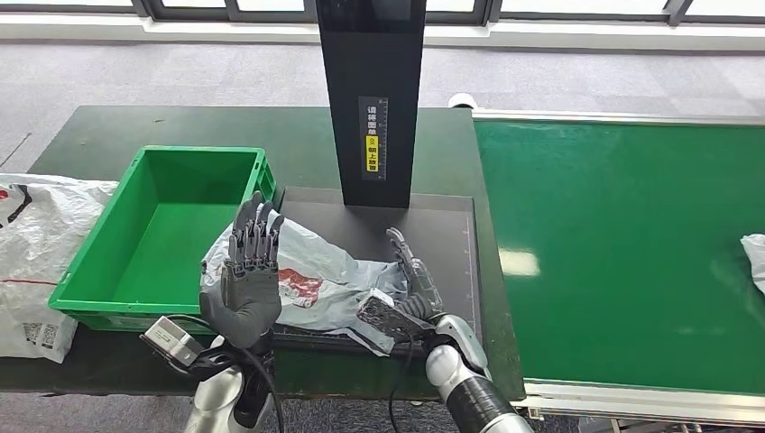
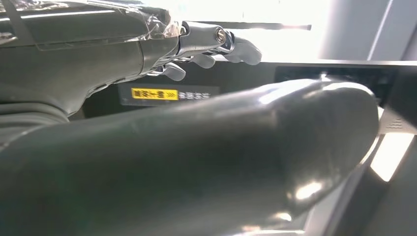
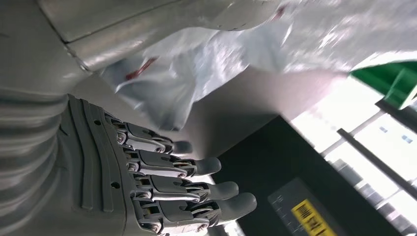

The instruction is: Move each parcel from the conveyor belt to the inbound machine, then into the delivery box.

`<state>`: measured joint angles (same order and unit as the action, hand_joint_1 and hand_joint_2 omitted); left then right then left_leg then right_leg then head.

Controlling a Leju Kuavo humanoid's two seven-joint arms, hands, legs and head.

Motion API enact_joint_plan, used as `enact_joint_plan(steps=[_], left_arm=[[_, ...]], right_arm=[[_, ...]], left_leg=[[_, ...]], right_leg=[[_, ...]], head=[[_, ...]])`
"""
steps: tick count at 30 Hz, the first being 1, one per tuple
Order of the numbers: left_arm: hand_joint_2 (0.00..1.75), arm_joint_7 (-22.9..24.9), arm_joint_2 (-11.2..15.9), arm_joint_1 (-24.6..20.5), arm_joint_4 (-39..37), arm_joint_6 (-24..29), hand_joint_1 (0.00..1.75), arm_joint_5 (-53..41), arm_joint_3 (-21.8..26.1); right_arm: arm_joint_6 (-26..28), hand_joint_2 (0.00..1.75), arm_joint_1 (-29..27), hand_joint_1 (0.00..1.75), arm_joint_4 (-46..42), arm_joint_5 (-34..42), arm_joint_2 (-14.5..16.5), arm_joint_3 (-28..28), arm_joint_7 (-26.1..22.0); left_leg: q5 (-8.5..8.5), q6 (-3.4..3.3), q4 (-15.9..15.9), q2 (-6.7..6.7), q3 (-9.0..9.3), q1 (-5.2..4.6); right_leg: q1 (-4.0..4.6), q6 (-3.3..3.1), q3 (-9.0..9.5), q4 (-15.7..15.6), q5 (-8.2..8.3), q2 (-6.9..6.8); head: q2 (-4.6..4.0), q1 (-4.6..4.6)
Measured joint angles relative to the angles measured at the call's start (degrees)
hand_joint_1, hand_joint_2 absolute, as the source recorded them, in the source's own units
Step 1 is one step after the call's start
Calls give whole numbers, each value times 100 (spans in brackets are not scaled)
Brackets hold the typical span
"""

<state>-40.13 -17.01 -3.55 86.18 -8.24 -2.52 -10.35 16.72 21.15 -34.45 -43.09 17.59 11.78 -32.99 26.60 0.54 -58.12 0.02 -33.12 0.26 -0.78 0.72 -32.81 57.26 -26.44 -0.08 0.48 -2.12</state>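
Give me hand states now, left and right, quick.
Left hand: open, fingers straight and raised over the grey parcel, holding nothing.
Right hand: open, fingers extended beside the parcel on the inbound machine's platform, no grip.

A soft grey-white parcel point(image 1: 329, 284) with a red mark on it lies crumpled and flat on the dark plate of the inbound machine point(image 1: 433, 221), in front of the machine's tall black post. One end of the parcel pokes over the plate's edge toward the green delivery box point(image 1: 108, 248), which sits open just beside the machine. On the other side of the machine is the green conveyor belt point(image 1: 622, 253), and another pale parcel point(image 1: 754, 260) lies at the belt's far edge, well apart from the machine.
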Motion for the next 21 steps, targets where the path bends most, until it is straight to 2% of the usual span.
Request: enact_joint_plan(steps=[5,8,10,13,14,16,21], left_arm=[[0,0,1,13,0,20,0,-17,-1],[0,0,0,47,-172,119,0,-102,1],[0,80,1,66,-279,759,0,-693,1],[0,466,19,191,-384,2598,0,-2828,-1],[0,566,31,260,-408,3003,0,-3500,-1],[0,651,58,382,-463,3288,0,-4165,-3],[0,704,92,480,-540,3287,0,-4050,-12]], right_arm=[[38,175,0,0,0,5,-10,1,9],[106,175,-145,0,-132,-26,-86,1,40],[338,175,-266,0,-312,-106,-138,1,181],[649,175,-641,0,-855,-187,-254,2,411],[664,175,-809,0,-1068,-195,-304,3,454],[650,175,-1105,0,-1400,-209,-389,6,507],[641,175,-1408,0,-1860,-227,-486,14,535]], left_leg=[[0,0,0,0,0,0],[-46,18,6,9,-232,1],[-71,19,7,11,-332,2],[-103,27,-4,1,-320,3],[-99,30,-4,0,-306,3],[-56,32,0,1,-251,3],[16,30,3,10,-121,3]], right_leg=[[0,0,-1,0,0,0],[5,-22,-246,-1,32,4],[9,-27,-347,2,55,2],[12,-31,-330,19,96,-2],[11,-34,-315,21,93,-2],[11,-35,-260,18,55,0],[10,-25,-137,11,-13,5]], head=[[0,0],[0,-2],[0,-2],[0,-1],[0,-1],[0,-1],[0,-2]])
